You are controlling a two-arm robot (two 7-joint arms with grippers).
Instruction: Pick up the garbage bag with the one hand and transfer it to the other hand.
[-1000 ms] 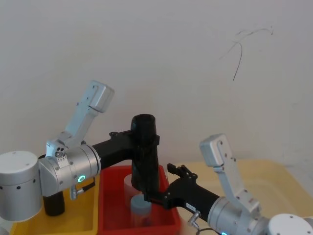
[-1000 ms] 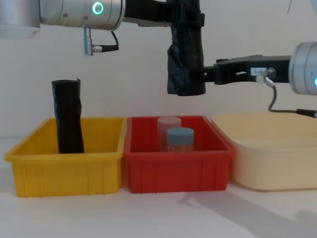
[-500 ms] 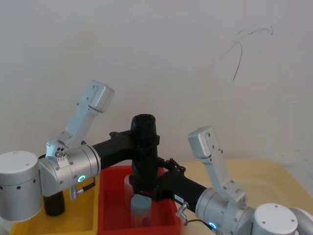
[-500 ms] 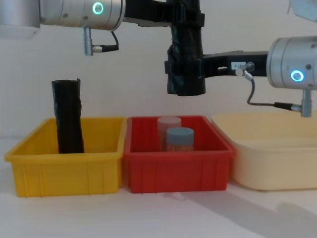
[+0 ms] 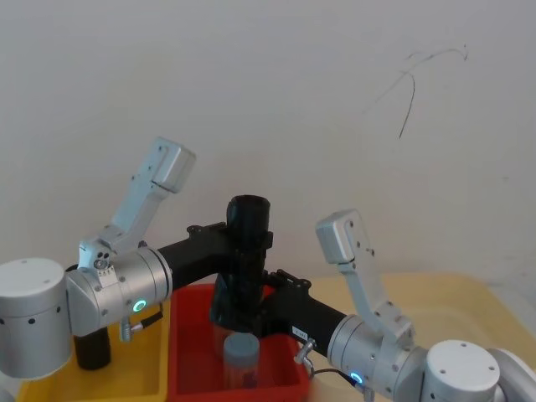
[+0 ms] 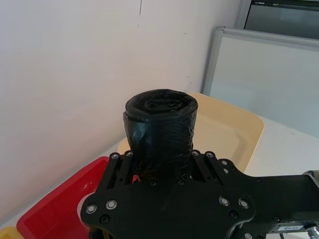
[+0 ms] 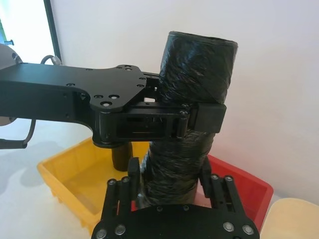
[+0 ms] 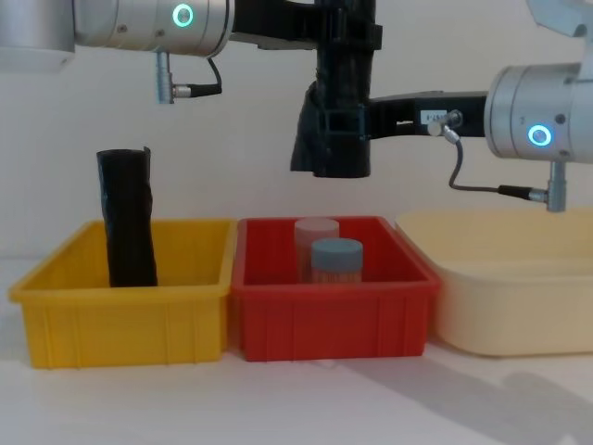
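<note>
We look onto a plain white wall [image 5: 251, 84], evenly lit, with a thin dark curved line [image 5: 408, 105] drawn across it high on the right. Below it we see a white table [image 8: 278, 408] carrying soft grey shadows [image 8: 398, 378]. Off to one side we make out a pale panel in a grey frame [image 6: 269, 74], and elsewhere a dark upright frame [image 7: 51, 25] beside a bright opening, which we cannot tell for a window or a door.

Table [image 8: 278, 408], yellow bin [image 8: 120, 324], red bin [image 8: 334, 320], cream tub [image 8: 510, 306]
</note>
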